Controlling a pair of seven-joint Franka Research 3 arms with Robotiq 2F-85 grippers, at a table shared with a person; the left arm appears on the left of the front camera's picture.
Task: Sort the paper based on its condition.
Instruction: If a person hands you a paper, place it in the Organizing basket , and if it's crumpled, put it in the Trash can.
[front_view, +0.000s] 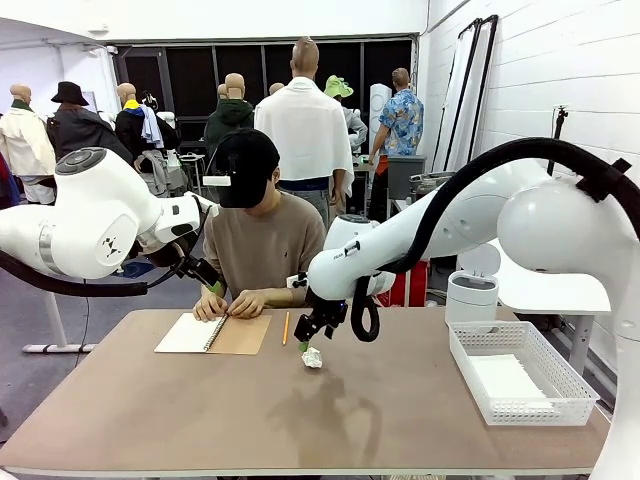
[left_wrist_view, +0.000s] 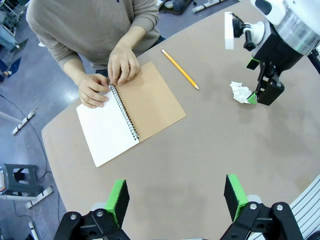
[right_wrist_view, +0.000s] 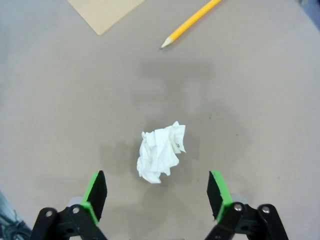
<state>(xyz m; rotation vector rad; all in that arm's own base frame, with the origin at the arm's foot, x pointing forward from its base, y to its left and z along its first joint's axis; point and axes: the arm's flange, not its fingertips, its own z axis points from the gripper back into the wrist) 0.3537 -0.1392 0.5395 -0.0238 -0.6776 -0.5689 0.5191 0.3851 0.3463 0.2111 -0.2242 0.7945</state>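
A crumpled ball of white paper (front_view: 312, 357) (right_wrist_view: 160, 154) (left_wrist_view: 241, 92) lies on the brown table near its middle. My right gripper (front_view: 309, 341) (right_wrist_view: 157, 192) hangs just above it, open, with the ball between and slightly ahead of its green pads; the left wrist view shows that gripper (left_wrist_view: 262, 86) beside the ball. My left gripper (front_view: 212, 286) (left_wrist_view: 176, 197) is raised high over the table's left side, open and holding nothing. A flat white sheet (front_view: 505, 378) lies in the white basket (front_view: 540, 408) at the right.
A person sits across the table with both hands (left_wrist_view: 122, 62) on an open spiral notebook (front_view: 212, 333) (left_wrist_view: 130, 112) with a brown cover. A yellow pencil (front_view: 285, 327) (left_wrist_view: 180, 69) (right_wrist_view: 192, 22) lies between notebook and ball. A small white bin (front_view: 471, 295) stands behind the basket.
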